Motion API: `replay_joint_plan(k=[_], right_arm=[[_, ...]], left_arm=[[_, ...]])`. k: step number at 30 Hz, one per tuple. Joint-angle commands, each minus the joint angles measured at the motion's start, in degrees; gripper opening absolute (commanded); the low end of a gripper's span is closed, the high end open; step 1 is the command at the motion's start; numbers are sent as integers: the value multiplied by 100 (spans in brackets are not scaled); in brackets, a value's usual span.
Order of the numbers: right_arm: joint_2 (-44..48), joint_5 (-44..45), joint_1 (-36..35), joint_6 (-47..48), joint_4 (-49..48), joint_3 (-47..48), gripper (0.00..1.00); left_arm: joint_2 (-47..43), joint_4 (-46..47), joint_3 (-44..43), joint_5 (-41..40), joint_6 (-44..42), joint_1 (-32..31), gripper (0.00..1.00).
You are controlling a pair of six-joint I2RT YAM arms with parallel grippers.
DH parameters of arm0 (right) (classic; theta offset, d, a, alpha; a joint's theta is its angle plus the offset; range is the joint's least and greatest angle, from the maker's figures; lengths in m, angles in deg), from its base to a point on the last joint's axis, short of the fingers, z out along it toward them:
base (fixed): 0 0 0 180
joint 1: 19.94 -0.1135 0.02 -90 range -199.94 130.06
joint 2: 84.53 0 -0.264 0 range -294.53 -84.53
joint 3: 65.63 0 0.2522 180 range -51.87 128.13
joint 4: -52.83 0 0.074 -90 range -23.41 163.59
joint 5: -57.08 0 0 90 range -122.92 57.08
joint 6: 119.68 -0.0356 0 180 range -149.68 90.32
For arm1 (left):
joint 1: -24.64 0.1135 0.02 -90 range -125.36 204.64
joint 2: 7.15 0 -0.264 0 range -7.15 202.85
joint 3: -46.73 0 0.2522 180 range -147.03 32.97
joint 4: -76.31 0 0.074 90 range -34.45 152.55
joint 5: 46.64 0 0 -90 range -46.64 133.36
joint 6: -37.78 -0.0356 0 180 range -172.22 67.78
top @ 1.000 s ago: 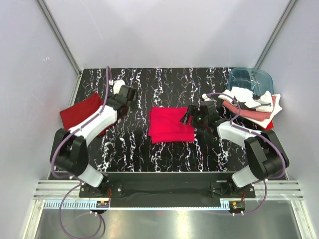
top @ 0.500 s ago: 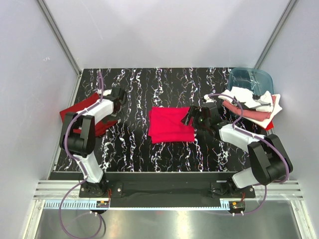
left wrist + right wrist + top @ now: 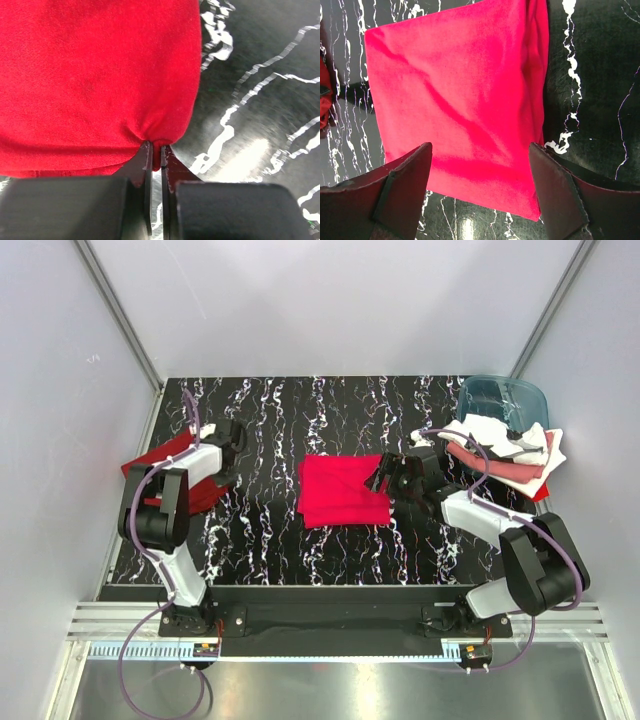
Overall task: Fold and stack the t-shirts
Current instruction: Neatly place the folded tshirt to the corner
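Since a second ago the left arm has come down onto the dark red shirt [image 3: 95, 75], and the left jaws have gone from wide to shut. They now pinch a small pucker of that shirt's near edge at their very tips. The rest of the cloth spreads ahead of them and to their left, with bare table [image 3: 260, 100] ahead to their right. The right jaws have barely shifted. They stand wide apart with nothing in them, and the folded crimson shirt [image 3: 455, 100] lies flat below and ahead of them.

The bite looks thin. More than one layer shows at the pinched edge, and I cannot tell how many the tips have caught. A quick lift could let the pucker slip free, or raise only the top layer and pull the shirt open. A low drag could bunch the cloth against the table. If the shirt is carried toward the crimson one, the right jaws are poised over that spot, so the arms may crowd each other or scuff the fold beneath.
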Motion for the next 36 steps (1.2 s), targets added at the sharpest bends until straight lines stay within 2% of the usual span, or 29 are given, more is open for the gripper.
replay_joint_plan(k=[1,5,8,14,16,17,18,19,21,27,32,36], right_arm=[[217,223,-22,-13,-127,4,84],[305,310,-22,-13,-83,-13,84],[322,381,-22,-4,-83,-39,84],[357,460,-31,-4,-21,-31,84],[366,460,-14,14,-13,-48,84],[392,582,-22,5,-21,-57,84],[401,592,-14,14,-13,-66,85],[401,592,-22,14,-12,-66,85],[393,583,-14,14,-12,-66,85],[393,504,-5,-39,-56,-75,85],[463,530,-5,-57,-57,-92,84],[533,618,-14,-39,-162,-197,84]], left_arm=[[-78,305,240,625,370,-413,0],[88,297,-66,405,1106,-922,0],[369,454,-313,527,1694,-1117,0],[1317,849,-1569,764,2427,-1275,1],[1503,937,-2315,1019,2340,-1275,14],[1591,964,-2622,1212,1965,-1267,25],[1714,834,-2913,1457,1805,-1267,65],[1732,597,-3498,1503,1673,-1301,78],[1567,-10,-3741,1303,1338,-1398,91],[662,-881,-3189,187,293,-1513,93],[572,-1400,-2855,-350,-586,-1635,91],[651,-1479,-2574,-1245,-912,-1969,89]])
